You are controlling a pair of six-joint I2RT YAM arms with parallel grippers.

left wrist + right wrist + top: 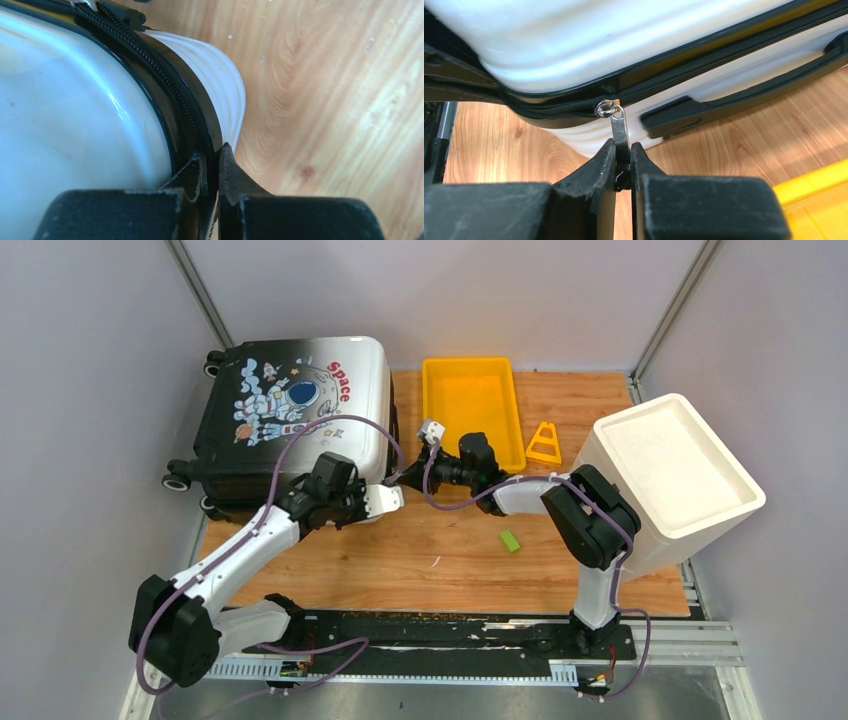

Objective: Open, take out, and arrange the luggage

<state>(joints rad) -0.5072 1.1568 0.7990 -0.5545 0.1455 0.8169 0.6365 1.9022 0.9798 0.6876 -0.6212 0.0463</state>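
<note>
Wooden surface, far-left corner: the luggage lies flat, lid shut, nothing out yet. Right hand clamps its zipper pull; left hand pinches the black seam rim. Unzipping, unpacking, arranging appear to remain.

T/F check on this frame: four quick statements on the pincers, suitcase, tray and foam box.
1. The right pincer is shut on the metal zipper pull of the white-to-black hard-shell astronaut suitcase. True.
2. The left pincer stands wide open. False: it is shut at the suitcase's black zipper seam.
3. The small green block lies in the yellow plastic tray. False: it lies on the wooden table.
4. The white foam box stands right of the tray. True.
</note>
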